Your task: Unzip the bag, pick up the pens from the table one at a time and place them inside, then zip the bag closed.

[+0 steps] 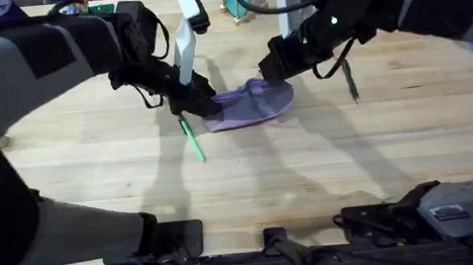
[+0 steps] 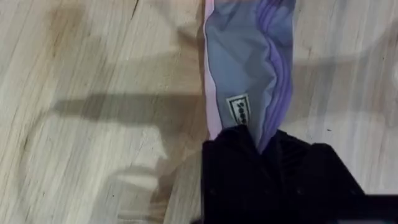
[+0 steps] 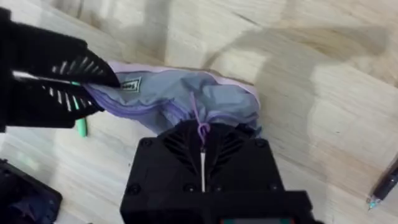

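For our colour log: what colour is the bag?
Lilac-purple bag, clearest in the right wrist view.

The 2 arms reach in from opposite sides and meet near the middle of the table. The left gripper point(image 1: 202, 104) is angled down and inward, its black fingers point(image 2: 231, 146) pinched together on the left end of the bag point(image 1: 251, 105). The right gripper point(image 1: 276, 71) comes down from the far right, wrist tilted toward the left arm, its fingers point(image 3: 202, 146) closed on the zipper pull point(image 3: 202, 129).
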